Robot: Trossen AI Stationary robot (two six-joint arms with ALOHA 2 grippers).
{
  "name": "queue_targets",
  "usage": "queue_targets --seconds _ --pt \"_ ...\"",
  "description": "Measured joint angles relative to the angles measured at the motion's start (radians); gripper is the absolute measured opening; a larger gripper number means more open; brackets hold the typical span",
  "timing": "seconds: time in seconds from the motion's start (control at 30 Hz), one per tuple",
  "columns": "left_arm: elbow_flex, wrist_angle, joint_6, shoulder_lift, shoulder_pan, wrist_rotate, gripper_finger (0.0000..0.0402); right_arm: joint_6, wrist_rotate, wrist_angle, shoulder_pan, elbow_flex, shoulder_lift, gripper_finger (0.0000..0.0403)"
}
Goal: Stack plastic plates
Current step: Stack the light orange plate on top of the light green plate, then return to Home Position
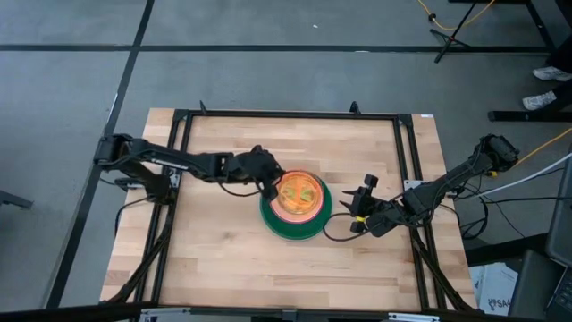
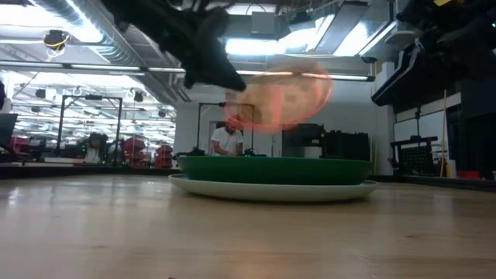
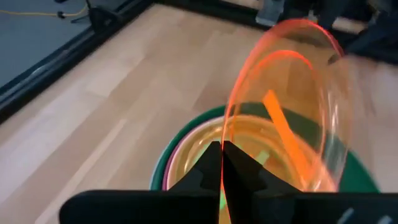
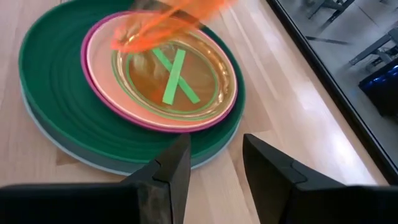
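Left wrist view: the left gripper point(image 3: 222, 163), fingers pinching the tilted orange plate point(image 3: 292, 99) by its rim, holds it above the stack point(image 1: 296, 213) at mid-desk. It should be levelled and centred before release. The right gripper point(image 4: 214, 163) waits beside the stack, fingers spread.

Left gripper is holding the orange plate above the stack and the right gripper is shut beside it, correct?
Not quite: the right gripper is open, as the right wrist view shows. The left gripper does hold the orange plate above the stack.
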Motion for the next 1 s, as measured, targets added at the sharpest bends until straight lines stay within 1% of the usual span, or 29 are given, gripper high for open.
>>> queue_targets --seconds 0.23,0.53,0.63,0.87,1.0 --pt "0.000 0.031 0.014 0.105 0.060 0.042 0.0000 0.000 0.000 0.005 0.000 0.000 0.000 0.0138" --pt "-0.001 0.047 0.001 0.170 0.061 0.065 0.0002 0.000 -0.018 0.009 0.000 0.000 0.000 0.0138" --pt "-0.001 0.044 -0.013 0.171 0.061 0.067 0.0018 0.000 -0.019 0.015 0.000 0.000 0.000 0.0138" --pt "-0.001 0.041 -0.010 0.168 0.061 0.070 0.0076 0.030 -0.029 0.021 0.000 0.000 0.000 0.0138" --pt "0.000 -0.024 -0.009 0.121 0.061 0.099 0.0097 0.035 -0.045 0.036 0.000 0.000 0.000 0.0138"
